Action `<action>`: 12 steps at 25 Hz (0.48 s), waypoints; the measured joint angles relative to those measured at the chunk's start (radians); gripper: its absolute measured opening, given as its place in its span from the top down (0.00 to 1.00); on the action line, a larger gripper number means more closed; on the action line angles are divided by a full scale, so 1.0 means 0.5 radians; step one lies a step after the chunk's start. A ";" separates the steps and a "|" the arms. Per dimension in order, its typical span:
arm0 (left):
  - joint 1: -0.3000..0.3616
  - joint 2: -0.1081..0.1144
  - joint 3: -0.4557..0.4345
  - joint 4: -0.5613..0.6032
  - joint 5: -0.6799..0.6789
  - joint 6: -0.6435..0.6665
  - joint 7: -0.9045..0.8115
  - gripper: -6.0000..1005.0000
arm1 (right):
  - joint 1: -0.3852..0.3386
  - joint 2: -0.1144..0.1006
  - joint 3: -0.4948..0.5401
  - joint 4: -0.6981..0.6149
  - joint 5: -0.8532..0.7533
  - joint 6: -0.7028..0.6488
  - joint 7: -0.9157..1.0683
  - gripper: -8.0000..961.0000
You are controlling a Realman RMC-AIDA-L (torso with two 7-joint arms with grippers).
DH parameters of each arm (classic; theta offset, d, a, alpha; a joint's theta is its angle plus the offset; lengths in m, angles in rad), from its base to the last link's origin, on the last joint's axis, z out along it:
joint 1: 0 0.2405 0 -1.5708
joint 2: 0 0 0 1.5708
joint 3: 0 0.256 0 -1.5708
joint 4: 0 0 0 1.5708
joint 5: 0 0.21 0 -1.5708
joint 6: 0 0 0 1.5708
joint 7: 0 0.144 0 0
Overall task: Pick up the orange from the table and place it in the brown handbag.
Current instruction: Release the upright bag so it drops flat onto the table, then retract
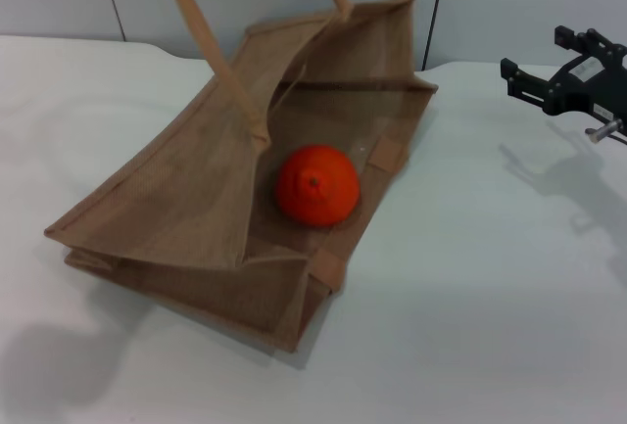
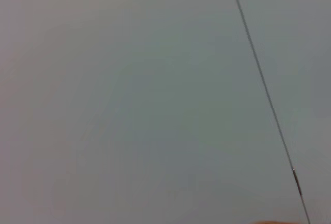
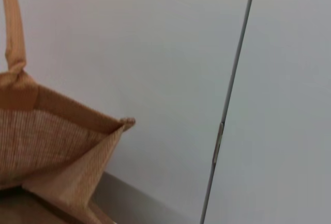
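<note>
The table [image 1: 509, 277] bears the brown handbag [image 1: 167, 189], slumped with its mouth gaping, which lets the orange [image 1: 316, 185] rest inside. Right of the bag, the right gripper [image 1: 539, 86] hangs apart, fingers spread and empty; the left gripper is unseen.

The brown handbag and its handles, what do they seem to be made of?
The brown handbag looks like coarse woven jute or burlap: a matte, grainy weave shows on its sides. The handles appear smoother and lighter tan, perhaps cotton webbing or cord; the pictures leave that open.
</note>
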 joint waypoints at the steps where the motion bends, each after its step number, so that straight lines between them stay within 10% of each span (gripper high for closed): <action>1: -0.004 0.001 0.008 -0.014 -0.003 0.014 -0.005 0.69 | 0.000 0.000 0.001 -0.001 0.000 0.000 0.000 0.09; 12: -0.061 0.010 0.014 -0.267 -0.314 0.036 0.064 0.31 | -0.048 0.020 0.154 0.004 0.000 0.019 0.000 0.09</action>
